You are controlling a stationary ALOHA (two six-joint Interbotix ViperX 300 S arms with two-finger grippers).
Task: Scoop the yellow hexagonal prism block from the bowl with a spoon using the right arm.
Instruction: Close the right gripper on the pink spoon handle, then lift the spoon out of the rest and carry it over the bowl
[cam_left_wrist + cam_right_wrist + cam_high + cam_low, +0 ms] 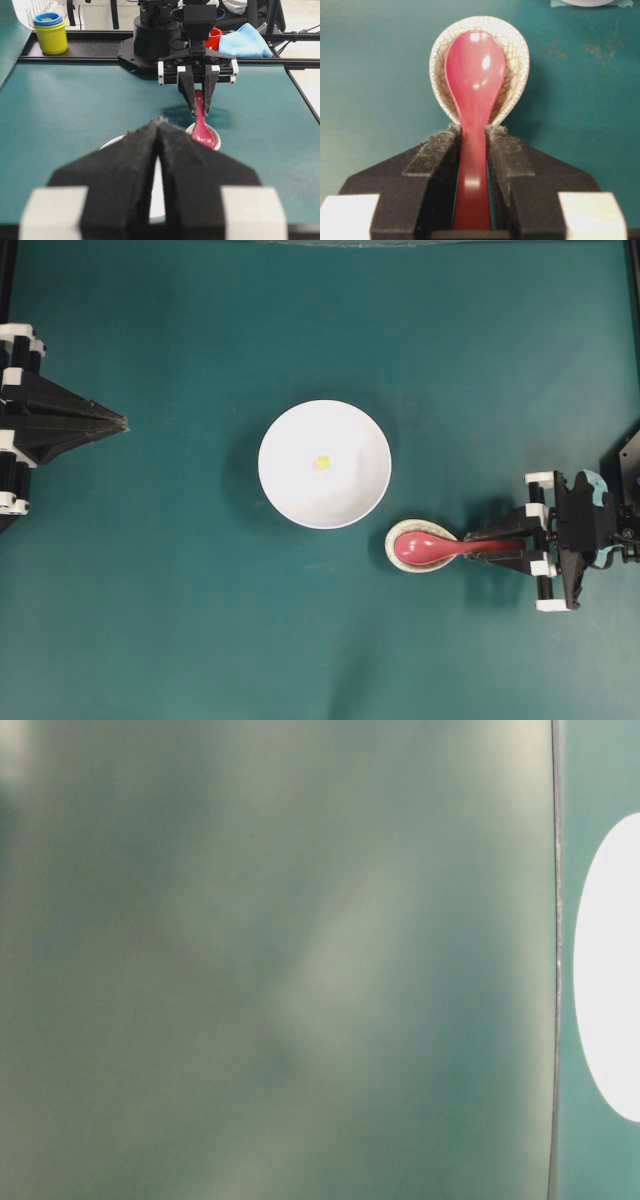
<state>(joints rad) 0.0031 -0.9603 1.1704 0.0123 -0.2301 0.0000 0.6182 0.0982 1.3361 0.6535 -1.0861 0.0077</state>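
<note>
Here the yellow hexagonal prism block (322, 463) lies near the middle of the bowl (290, 495), a tiny matt speck on glossy white, at the centre of the overhead frame. The spoon (428, 549) sits lower right of the bowl, just beside its rim, scoop cradled in a small crackle-glazed beige spoon rest (520, 60). Its long axis runs left to right in the overhead view, scoop toward the bowl, handle pointing to the right edge where the right arm (585, 525) stands.

The right gripper (473, 135) straddles that handle, in line with it. In the right wrist view both felt-faced pads (437, 150) press or all but press the handle's sides; I judge it closed on the spoon, though the scoop is not yet lifted off the rest. So the block lies up and to the left of the pincer, beyond the spoon's tip, and the coming move must carry the scoop that way over the bowl's rim.

The spoon is smooth, red-pink and shiny, likely slippery in the grip. The left gripper (122, 423), at the far left edge, has its jaws together and holds nothing; it is much farther from the spoon. The table (180, 620) is flat teal.
</note>
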